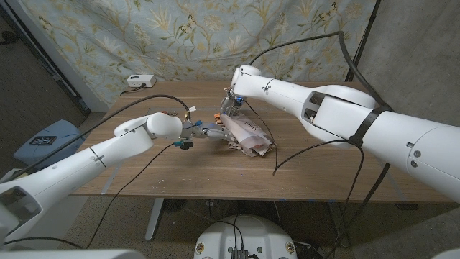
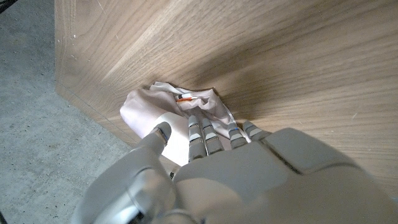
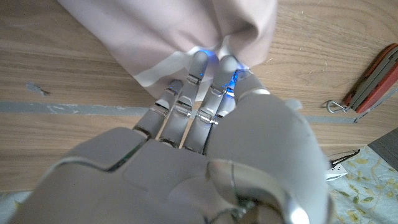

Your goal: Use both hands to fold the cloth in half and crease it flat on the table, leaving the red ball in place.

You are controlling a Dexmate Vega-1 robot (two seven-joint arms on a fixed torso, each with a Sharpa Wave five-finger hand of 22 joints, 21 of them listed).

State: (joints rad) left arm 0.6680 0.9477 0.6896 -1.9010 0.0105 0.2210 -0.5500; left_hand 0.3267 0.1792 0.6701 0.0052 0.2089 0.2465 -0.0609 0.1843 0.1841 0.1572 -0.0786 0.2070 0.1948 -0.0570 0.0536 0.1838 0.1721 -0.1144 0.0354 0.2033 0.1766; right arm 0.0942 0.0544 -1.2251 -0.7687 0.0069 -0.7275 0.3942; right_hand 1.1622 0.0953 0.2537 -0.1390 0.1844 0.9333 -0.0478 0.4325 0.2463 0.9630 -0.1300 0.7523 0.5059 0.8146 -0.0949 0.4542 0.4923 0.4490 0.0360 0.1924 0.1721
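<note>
The cloth (image 1: 246, 137) is a pale pinkish-white piece, bunched and rumpled into a loose heap rather than spread flat. It sits on the wooden table, right of the middle and closer to the far edge than the near one. In the right wrist view its fabric (image 3: 168, 31) hangs in soft folds with a paler band along one edge. In the left wrist view it (image 2: 140, 109) lies crumpled on the wood, close to a table edge.
</note>
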